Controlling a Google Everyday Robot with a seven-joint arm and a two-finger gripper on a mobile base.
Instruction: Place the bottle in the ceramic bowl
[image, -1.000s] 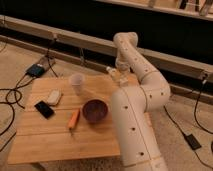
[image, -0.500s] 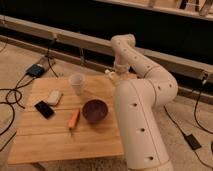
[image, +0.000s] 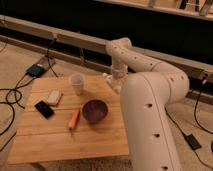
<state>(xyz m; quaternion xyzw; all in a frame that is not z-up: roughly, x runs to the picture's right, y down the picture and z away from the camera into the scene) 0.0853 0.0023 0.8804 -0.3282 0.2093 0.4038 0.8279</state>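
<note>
The dark maroon ceramic bowl sits right of the middle of the wooden table. My gripper hangs over the table's far right edge, behind and to the right of the bowl. It is shut on the bottle, of which only a small whitish end shows at the gripper's left side. My white arm fills the right foreground and hides the table's right edge.
A white translucent cup stands behind and to the left of the bowl. A flat white block and a black phone lie at the left, an orange stick-like item just left of the bowl. Cables and a dark box lie on the floor.
The arm has swung closer to the camera and fills more of the right side. The gripper has moved a little toward the bowl. The table's objects have not moved.
</note>
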